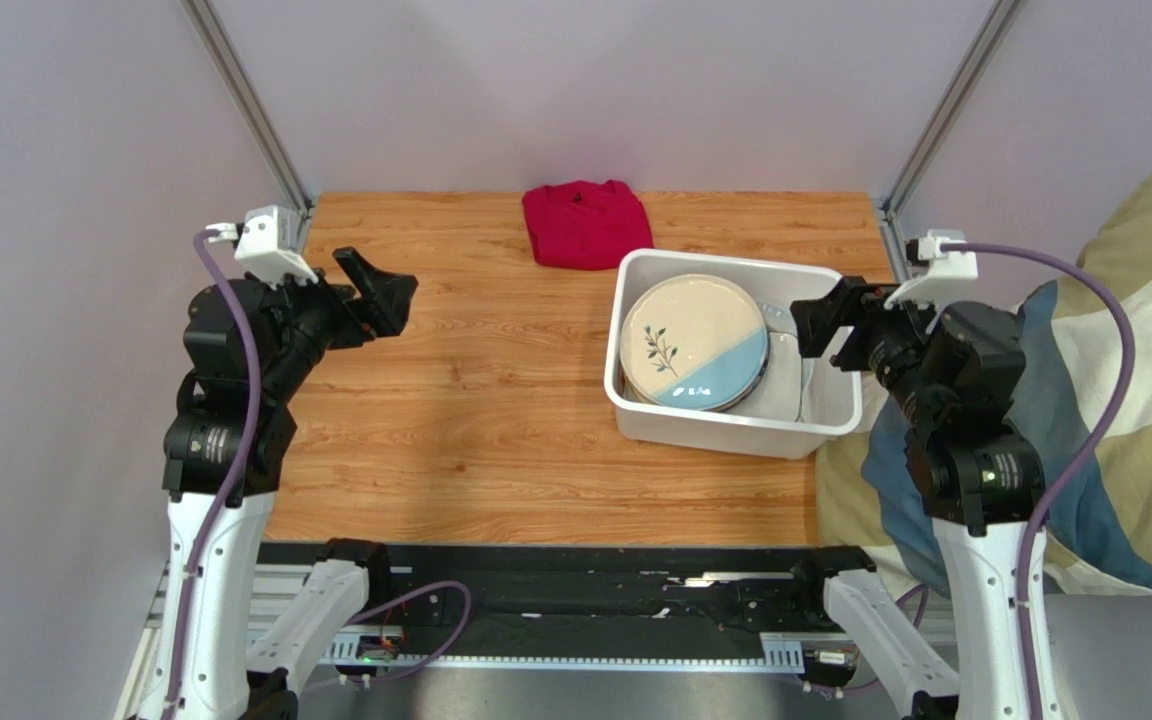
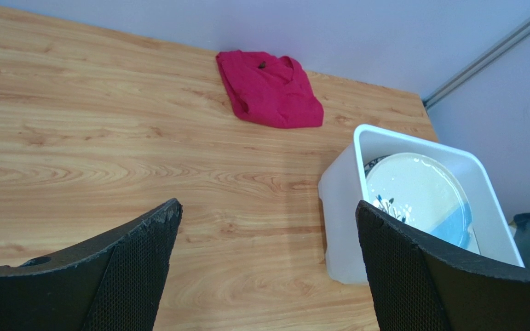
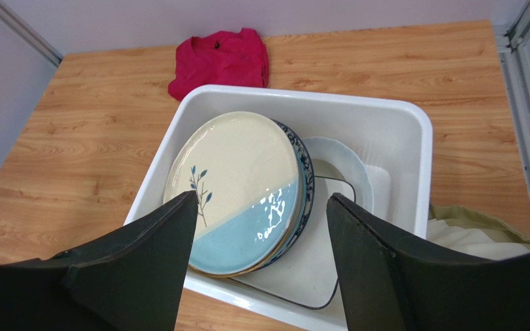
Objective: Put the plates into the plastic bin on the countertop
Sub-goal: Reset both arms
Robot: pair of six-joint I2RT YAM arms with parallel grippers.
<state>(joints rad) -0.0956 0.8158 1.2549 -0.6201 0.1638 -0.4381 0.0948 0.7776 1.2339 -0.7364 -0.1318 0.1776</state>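
Note:
The white plastic bin (image 1: 630, 413) stands on the countertop (image 1: 462, 405) at the right. A stack of plates lies in it, topped by a cream-and-blue plate with a leaf sprig (image 1: 692, 344). In the right wrist view that plate (image 3: 237, 186) leans on a blue-rimmed plate (image 3: 305, 172), with a white round plate (image 3: 347, 169) and a white rectangular dish (image 3: 295, 272) beneath. My left gripper (image 1: 382, 299) is open and empty above the left side of the countertop. My right gripper (image 1: 826, 321) is open and empty above the bin's right rim (image 3: 423, 158).
A folded red cloth (image 1: 585, 222) lies at the back edge of the countertop, just behind the bin; it also shows in the left wrist view (image 2: 271, 89). Metal frame posts stand at both back corners. A patterned fabric (image 1: 1123, 375) lies right of the table.

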